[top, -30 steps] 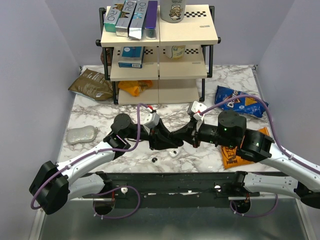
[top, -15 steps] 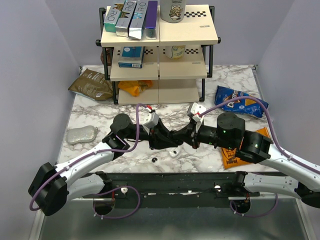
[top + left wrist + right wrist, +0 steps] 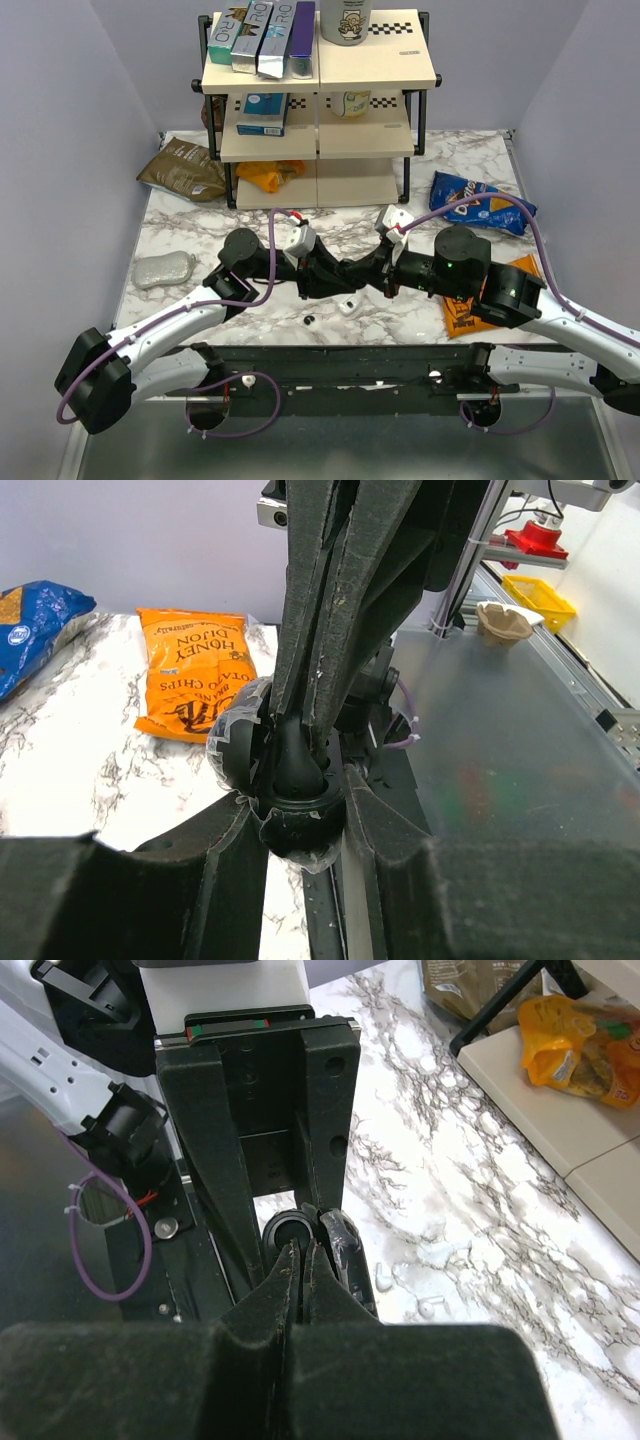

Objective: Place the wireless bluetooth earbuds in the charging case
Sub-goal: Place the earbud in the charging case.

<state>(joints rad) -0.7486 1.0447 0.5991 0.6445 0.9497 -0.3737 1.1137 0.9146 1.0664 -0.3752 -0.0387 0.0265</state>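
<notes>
My left gripper [image 3: 333,276] is shut on the black round charging case [image 3: 298,825] and holds it well above the table at centre. The case's open cavity shows in the right wrist view [image 3: 284,1235]. My right gripper [image 3: 364,271] meets it from the right, its jaws closed to a thin slit at the case mouth [image 3: 300,1252]. In the left wrist view its fingers [image 3: 330,610] pinch a black teardrop earbud [image 3: 295,762] that sits in the case's opening. A second tiny black earbud [image 3: 308,320] lies on the marble in front of the left gripper.
Small white pieces [image 3: 348,307] lie on the marble under the grippers, also in the right wrist view [image 3: 383,1276]. An orange chip bag [image 3: 462,305] lies under the right arm, a blue bag [image 3: 480,205] behind it. A shelf rack [image 3: 318,120] stands at the back.
Both grippers stay joined at the case. The left wrist has shifted very slightly left; nothing was let go.
</notes>
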